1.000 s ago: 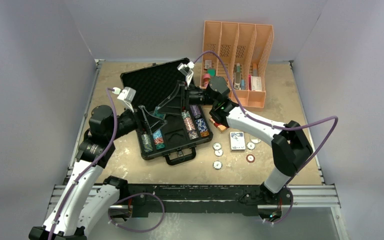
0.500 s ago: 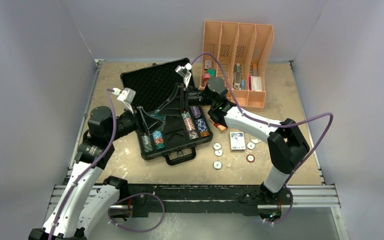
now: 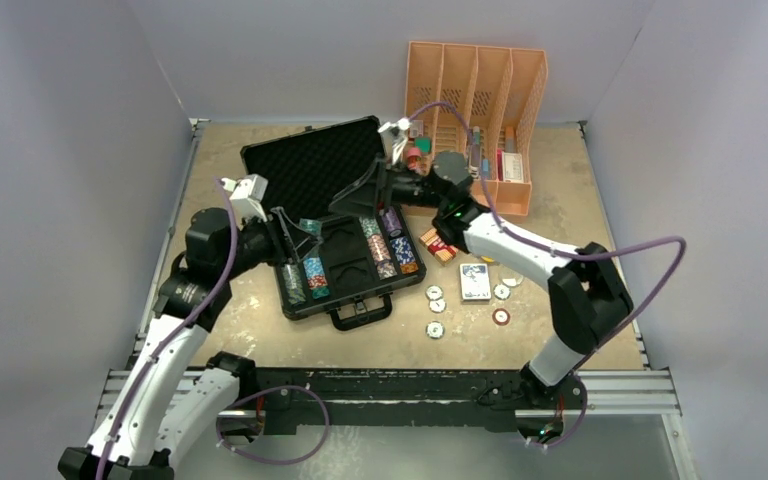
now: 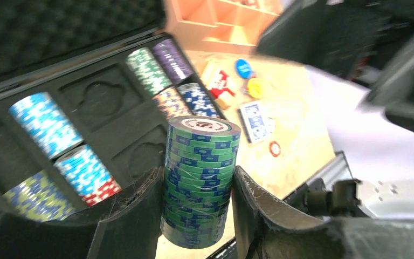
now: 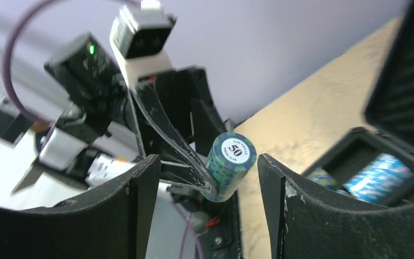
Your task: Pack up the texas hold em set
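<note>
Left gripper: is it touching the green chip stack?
Touching. The left wrist view shows the left gripper pressed flush against both sides of the green chip stack, with no gap.

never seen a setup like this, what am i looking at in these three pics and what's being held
These are two robot arms bolted to the near edge of a table. The wide picture comes from a fixed camera above and behind them; each close-up comes from a camera on one wrist. The left gripper is shut on a stack of green poker chips, over an open black case whose slots hold more chips. The right gripper is open and empty; its camera looks across at that same stack. A card deck and round buttons lie on the table, and an orange organizer stands at the far side.
</note>
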Tool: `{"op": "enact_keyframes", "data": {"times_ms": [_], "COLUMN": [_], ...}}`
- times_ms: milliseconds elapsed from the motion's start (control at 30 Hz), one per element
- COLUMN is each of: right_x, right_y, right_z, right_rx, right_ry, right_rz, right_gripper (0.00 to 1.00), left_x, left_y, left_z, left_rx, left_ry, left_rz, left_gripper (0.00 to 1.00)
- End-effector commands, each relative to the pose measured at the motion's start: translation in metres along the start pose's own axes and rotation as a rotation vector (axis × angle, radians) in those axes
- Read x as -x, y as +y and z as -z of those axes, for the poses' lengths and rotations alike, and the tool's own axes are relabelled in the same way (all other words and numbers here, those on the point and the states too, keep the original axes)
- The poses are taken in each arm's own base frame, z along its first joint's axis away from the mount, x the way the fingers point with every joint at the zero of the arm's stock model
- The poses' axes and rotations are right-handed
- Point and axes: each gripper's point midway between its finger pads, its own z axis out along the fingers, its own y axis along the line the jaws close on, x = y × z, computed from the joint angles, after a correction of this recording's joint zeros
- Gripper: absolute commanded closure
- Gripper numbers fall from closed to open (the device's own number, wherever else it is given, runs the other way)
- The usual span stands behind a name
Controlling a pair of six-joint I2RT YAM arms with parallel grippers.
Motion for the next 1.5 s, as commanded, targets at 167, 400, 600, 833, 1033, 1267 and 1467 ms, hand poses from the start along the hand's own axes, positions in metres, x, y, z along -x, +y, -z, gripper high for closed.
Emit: {"op": "enact_keyframes", "data": {"times_ms": [167, 400, 600, 833, 1033, 1267, 1467], "right_x": [0.066, 0.053, 0.032, 0.021, 0.015, 0.01, 0.009], "right_y": [-0.059, -0.073, -0.072, -0.068, -0.077, -0.082, -0.084], "right_z": [0.076, 0.107, 0.125, 0.13, 0.126, 0.121, 0.122], "right_rx": [-0.36, -0.524, -0.583, -0.566, -0.569, -0.557, -0.564], "right_ry": [-0.25, -0.31, -0.288, -0.286, -0.237, -0.189, -0.19], "right_rz": [0.017, 0.045, 0.053, 0.047, 0.04, 0.025, 0.02], "right_gripper": [0.38, 0.45, 0.48, 0.48, 0.49, 0.48, 0.48], "left_x": [0.033, 0.036, 0.024, 0.0, -0.02, -0.041, -0.059], "left_y": [0.081, 0.148, 0.177, 0.196, 0.201, 0.212, 0.215], "left_z": [-0.009, -0.026, -0.042, -0.062, -0.063, -0.058, -0.056], "left_rx": [0.44, 0.735, 0.807, 0.818, 0.821, 0.86, 0.89], "left_ry": [-0.189, -0.266, -0.278, -0.184, -0.106, -0.043, 0.047], "left_rz": [0.163, 0.258, 0.271, 0.243, 0.226, 0.205, 0.223], "left_gripper": [0.76, 0.77, 0.78, 0.78, 0.78, 0.78, 0.72]}}
